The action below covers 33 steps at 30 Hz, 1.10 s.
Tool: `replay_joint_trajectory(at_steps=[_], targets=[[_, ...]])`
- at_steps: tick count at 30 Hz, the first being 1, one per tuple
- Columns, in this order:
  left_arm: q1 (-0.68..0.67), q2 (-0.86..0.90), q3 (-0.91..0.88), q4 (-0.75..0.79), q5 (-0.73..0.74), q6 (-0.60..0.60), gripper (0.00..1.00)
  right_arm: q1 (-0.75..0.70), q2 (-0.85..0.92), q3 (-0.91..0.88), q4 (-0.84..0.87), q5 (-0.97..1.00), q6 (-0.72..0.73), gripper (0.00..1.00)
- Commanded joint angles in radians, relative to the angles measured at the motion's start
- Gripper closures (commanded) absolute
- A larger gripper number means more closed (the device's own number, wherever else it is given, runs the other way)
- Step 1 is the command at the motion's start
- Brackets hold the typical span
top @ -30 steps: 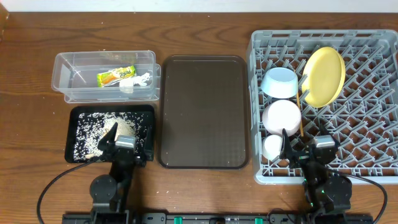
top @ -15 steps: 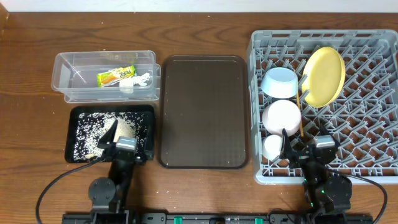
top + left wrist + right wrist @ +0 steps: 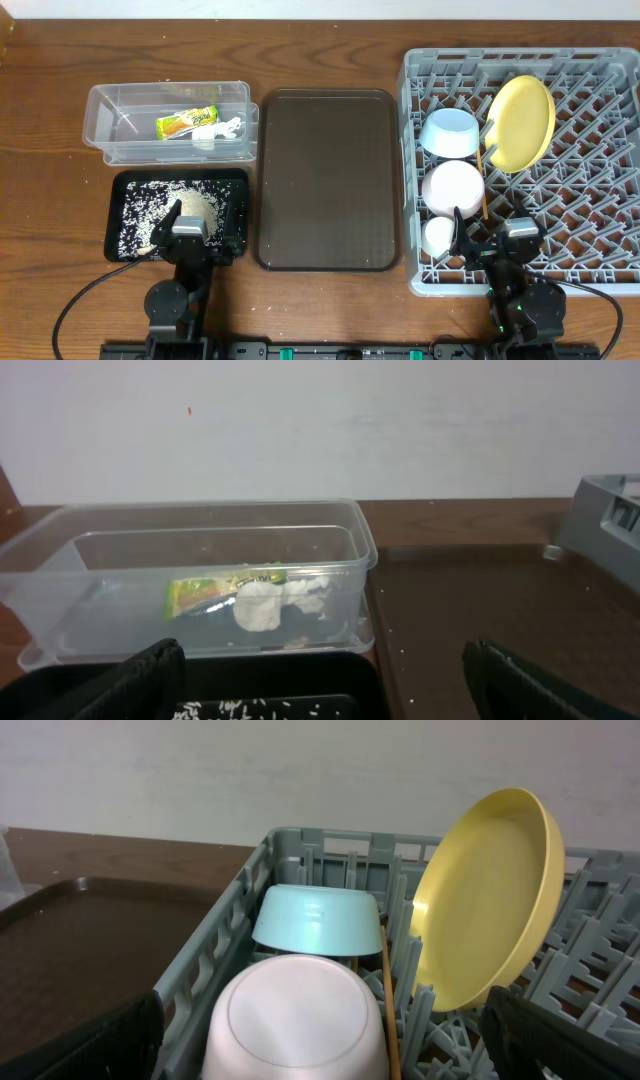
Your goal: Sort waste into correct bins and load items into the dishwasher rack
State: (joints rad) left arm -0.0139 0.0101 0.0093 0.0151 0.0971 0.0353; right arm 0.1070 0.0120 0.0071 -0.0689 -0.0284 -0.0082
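Observation:
The clear tub [image 3: 120, 108] holds the yellow-green wrapper [image 3: 186, 122] and the white napkin [image 3: 222, 130]; they also show in the left wrist view, wrapper [image 3: 203, 592] and napkin [image 3: 268, 602]. The black tray [image 3: 238, 180] holds rice scraps [image 3: 190, 205]. The grey rack [image 3: 600, 150] holds the tilted yellow plate [image 3: 522, 122], blue bowl [image 3: 452, 132], upturned white bowl [image 3: 453, 188], white cup [image 3: 437, 237] and chopsticks [image 3: 481, 170]. My left gripper [image 3: 198, 224] is open and empty over the black tray's near edge. My right gripper [image 3: 486, 236] is open and empty by the rack's front, in front of the white bowl [image 3: 295, 1015].
The large brown serving tray [image 3: 327, 180] lies bare between the bins and the rack. Stray rice grains dot the table near the black tray. Both arm bases sit at the table's front edge.
My left gripper has drawn back a little to the left and toward the front edge, uncovering more of the rice pile. The right arm has not moved.

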Motion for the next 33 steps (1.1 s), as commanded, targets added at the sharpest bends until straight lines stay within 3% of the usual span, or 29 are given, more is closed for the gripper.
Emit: replay_joint_trajectory(at_steps=[1,5,33], targets=[[0.001,-0.009,-0.005,-0.023,-0.019,-0.041,0.09,-0.014,-0.005,-0.002,-0.003,0.006,0.011,0.01],[0.002,-0.009,-0.005,-0.081,-0.02,-0.036,0.09,-0.014,-0.005,-0.002,-0.003,0.006,0.011,0.01],[0.002,-0.006,-0.005,-0.079,-0.019,-0.037,0.09,-0.014,-0.005,-0.002,-0.003,0.006,0.011,0.01]])
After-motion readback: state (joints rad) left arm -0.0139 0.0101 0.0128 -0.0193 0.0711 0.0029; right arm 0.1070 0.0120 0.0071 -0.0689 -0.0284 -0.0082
